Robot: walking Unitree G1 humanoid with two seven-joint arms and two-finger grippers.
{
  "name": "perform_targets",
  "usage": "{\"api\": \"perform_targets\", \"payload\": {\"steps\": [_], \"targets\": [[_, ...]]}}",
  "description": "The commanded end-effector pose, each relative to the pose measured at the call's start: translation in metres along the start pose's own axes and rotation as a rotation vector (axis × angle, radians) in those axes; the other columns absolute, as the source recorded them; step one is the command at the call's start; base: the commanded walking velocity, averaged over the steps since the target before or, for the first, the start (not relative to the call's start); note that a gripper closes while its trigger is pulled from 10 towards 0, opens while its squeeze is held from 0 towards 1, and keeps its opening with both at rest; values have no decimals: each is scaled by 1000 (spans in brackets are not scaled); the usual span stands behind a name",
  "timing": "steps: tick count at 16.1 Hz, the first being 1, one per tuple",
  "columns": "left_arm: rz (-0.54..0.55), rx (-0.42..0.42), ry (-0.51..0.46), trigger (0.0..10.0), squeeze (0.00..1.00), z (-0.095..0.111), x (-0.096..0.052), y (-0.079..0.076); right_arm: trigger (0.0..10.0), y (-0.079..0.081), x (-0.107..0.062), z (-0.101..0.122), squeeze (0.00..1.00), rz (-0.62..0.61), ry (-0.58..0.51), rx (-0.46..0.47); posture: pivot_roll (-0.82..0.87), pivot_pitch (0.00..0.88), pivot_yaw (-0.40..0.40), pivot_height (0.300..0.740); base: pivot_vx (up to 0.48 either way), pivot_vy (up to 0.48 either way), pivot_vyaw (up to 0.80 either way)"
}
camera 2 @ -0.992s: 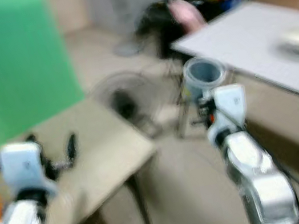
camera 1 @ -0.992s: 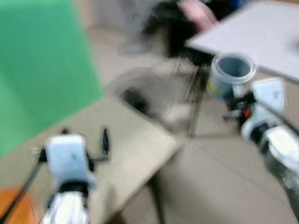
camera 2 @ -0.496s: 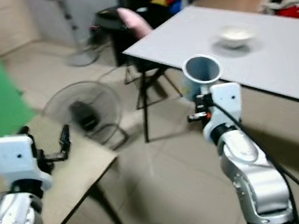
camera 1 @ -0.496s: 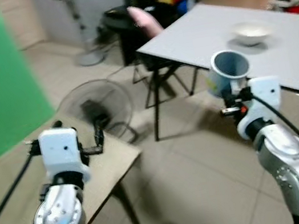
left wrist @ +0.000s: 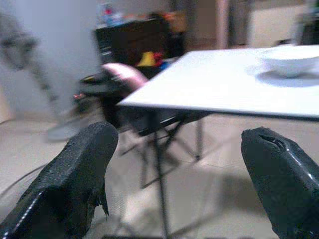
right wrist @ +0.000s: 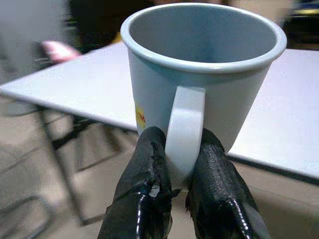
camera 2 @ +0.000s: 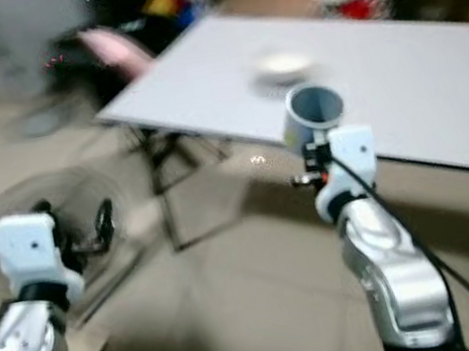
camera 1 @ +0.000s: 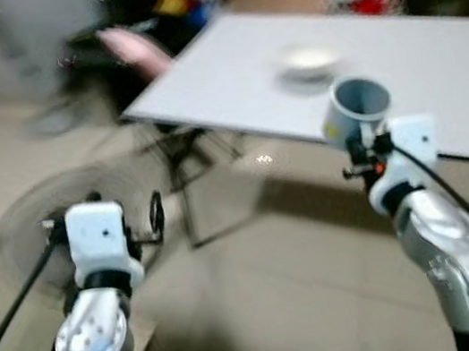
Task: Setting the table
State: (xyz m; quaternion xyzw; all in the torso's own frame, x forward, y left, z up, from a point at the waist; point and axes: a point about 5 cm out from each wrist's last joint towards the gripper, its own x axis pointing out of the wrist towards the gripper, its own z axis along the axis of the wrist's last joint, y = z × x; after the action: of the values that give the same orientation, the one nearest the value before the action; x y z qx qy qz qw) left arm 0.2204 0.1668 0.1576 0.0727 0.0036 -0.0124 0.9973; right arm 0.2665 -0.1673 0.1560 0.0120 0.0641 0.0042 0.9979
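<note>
Mug (right wrist: 202, 84), pale blue-grey with a small yellow mark on its side, sits upright in the right pincer (right wrist: 182, 149), whose two black fingers (right wrist: 147, 194) are clamped together on either side of the mug's handle. In the head views the mug (camera 1: 358, 110) appears at centre right of the frame, carried in the air in front of the near edge of a large white surface (camera 1: 432, 59) that fills the upper right. A white bowl (camera 1: 309, 60) already rests on that surface, at upper centre, just beyond the mug. The left pincer (left wrist: 174, 184) is held out at lower left of the head views with its fingers spread wide apart and nothing between them. A floor fan (camera 1: 25, 221) stands behind it on the tiled floor, and dark furniture with a pink object (camera 1: 132, 50) lies at upper left. The head views are blurred, which suggests the robot is walking. The step in hand appears to be carrying the mug to the surface. To do it well, the robot should probably keep the mug level and its opening up, since the grip is only on the thin handle and a tilt could let the mug swing. It should come close enough that the mug clears the near edge, lower the base flat onto a bare patch beside the bowl without knocking it, and only then part the fingers.
</note>
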Motion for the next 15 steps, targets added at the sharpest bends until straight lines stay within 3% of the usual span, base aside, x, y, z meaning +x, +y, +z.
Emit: {"api": "perform_targets", "payload": {"steps": [1,5,7,10,15], "targets": [[-26,-11,-15,10000,0,3,1,-5,10000,-9,0,4,0,-38,-15,-11,-92,0,5,740,382,0,-781],[-30,0,-15,10000,0,3,4,-4,10000,-8,15,10,0,-19,-25,-16,-87,0,7,740,382,0,-623],[-36,6,-15,10000,0,4,6,-4,10000,-4,20,11,0,15,-30,-22,-81,0,9,740,384,0,0],[-42,10,-9,10000,0,2,5,-5,10000,14,27,17,0,146,-46,-4,-78,0,6,740,377,0,0],[-57,21,2,10000,0,0,3,-7,10000,23,29,13,0,184,-40,1,-70,0,0,740,373,0,0]]}}
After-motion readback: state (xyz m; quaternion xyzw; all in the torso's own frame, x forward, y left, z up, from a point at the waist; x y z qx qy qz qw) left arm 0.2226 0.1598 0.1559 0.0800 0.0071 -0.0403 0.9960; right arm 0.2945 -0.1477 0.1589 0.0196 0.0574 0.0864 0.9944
